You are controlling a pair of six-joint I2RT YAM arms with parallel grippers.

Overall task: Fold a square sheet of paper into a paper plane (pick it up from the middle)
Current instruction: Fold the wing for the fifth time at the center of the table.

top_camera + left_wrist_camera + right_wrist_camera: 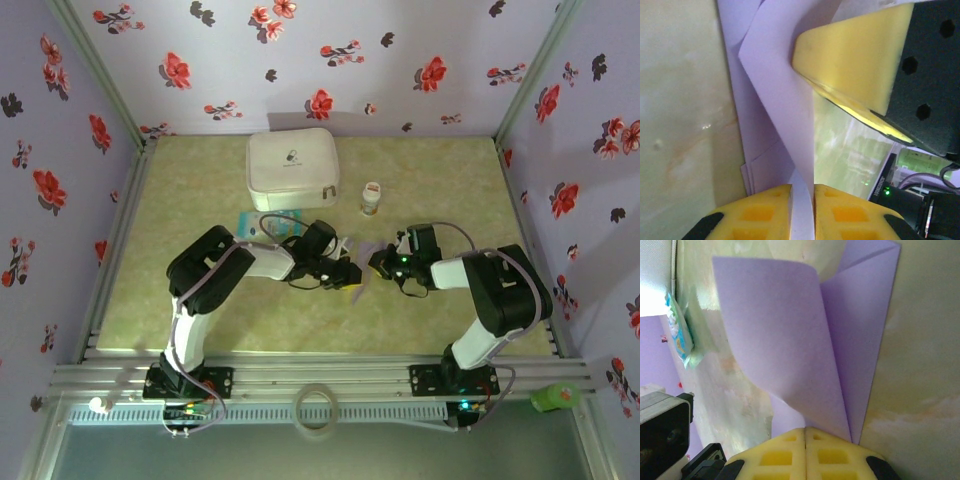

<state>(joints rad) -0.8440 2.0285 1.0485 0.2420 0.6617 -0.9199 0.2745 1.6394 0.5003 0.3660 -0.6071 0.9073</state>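
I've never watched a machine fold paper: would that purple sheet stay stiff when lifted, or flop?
Probably floppy: the lavender paper has a loose flap curling over. Likely very light, since the right end effector, pinching one edge, seems enough to hold that flap up. Its creases look sharp, so folds may well stay in.

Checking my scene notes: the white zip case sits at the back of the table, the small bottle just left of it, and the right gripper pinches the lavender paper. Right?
Not quite. The top view shows the small bottle just right of the white zip case, not left. The case sits at the back of the table, and the right gripper pinches the lavender paper.
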